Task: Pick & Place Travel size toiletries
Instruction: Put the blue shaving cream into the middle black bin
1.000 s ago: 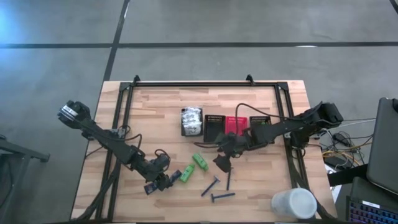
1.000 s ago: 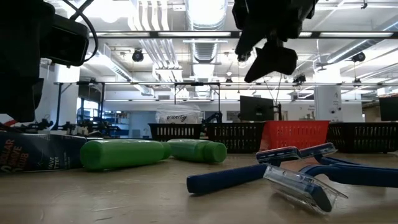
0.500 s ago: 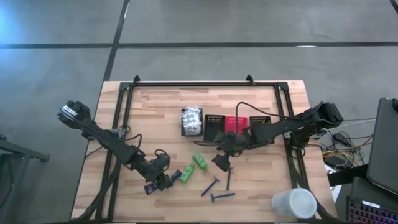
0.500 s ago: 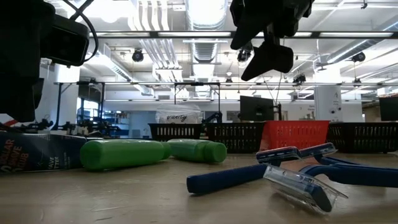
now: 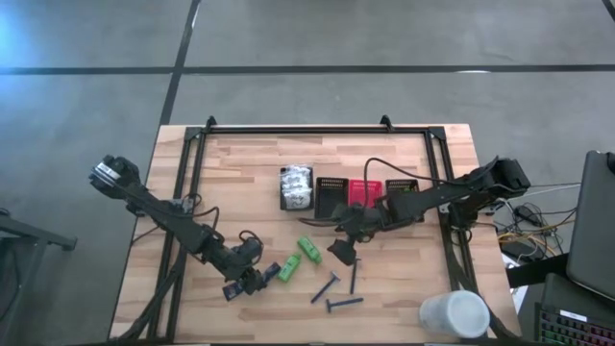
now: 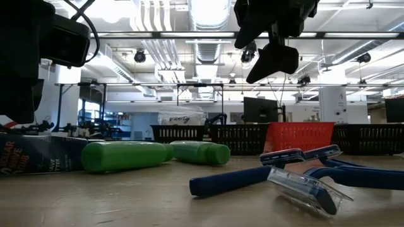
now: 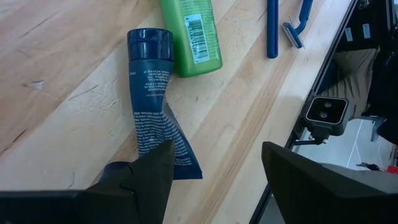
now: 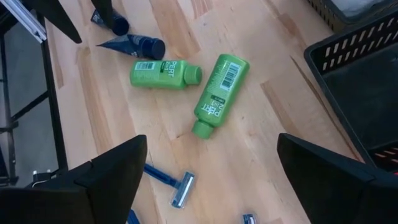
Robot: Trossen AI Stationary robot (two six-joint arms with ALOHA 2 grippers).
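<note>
You have most of the job left. One black mesh bin (image 5: 297, 187) already holds white crinkly packets (image 5: 295, 180). Below it on the wooden surface (image 5: 240, 173) lie two bright green bottles (image 8: 221, 84), a dark blue tube (image 7: 153, 109) and blue razors (image 5: 343, 303). Both claws are released: the left claw (image 7: 211, 168) over the tube, the right claw (image 5: 341, 252) above the bottles.

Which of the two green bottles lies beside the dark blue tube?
The green bottle nearer the left gripper: it lies against the dark blue tube; the other green bottle lies apart.

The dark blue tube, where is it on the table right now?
In the high view the dark blue tube lies near the table's front edge on the left, under the left gripper, just left of a green bottle.
</note>
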